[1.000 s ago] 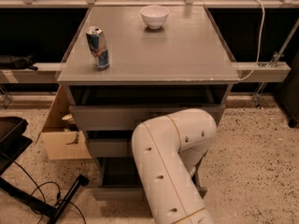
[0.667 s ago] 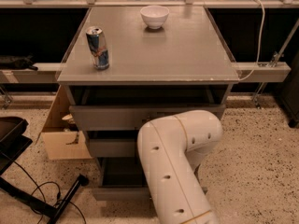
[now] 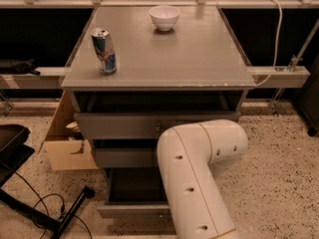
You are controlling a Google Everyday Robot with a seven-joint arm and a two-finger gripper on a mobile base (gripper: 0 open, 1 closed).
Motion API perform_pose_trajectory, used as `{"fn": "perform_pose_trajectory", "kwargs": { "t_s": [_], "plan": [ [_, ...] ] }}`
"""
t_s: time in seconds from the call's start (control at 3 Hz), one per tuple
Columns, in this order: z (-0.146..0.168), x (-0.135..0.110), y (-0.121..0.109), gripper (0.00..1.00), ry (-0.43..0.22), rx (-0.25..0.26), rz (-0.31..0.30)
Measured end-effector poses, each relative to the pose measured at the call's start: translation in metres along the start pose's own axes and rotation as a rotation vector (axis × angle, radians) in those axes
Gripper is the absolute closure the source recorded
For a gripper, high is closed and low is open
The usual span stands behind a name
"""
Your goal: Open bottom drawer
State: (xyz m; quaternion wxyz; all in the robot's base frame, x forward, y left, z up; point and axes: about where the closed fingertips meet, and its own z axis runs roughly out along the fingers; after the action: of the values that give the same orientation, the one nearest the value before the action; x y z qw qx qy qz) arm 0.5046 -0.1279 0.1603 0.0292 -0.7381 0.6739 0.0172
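Grey cabinet [image 3: 199, 54] with the bottom drawer [image 3: 129, 210] at floor level, drawn out toward the near side, its dark interior exposed. The white arm [image 3: 199, 173] bends down in front of it and hides the gripper, so its grip cannot be told. A can [image 3: 103, 50] and a bowl [image 3: 164, 17] stand on top.

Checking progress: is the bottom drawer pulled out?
Yes, the bottom drawer sits forward with its dark inside exposed; the gripper is out of sight, hidden by the arm.

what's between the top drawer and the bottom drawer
The middle drawer, seen in the camera view between the top drawer and the pulled-out bottom drawer. The gripper does not show; the white arm covers the drawers' right side.
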Motion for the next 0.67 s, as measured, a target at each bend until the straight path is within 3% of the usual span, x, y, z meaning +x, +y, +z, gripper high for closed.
{"fn": "perform_pose_trajectory", "kwargs": {
  "t_s": [0.67],
  "plan": [
    [-0.003,0.008,0.019,1.0,0.006,-0.051,0.004]
  ]
}}
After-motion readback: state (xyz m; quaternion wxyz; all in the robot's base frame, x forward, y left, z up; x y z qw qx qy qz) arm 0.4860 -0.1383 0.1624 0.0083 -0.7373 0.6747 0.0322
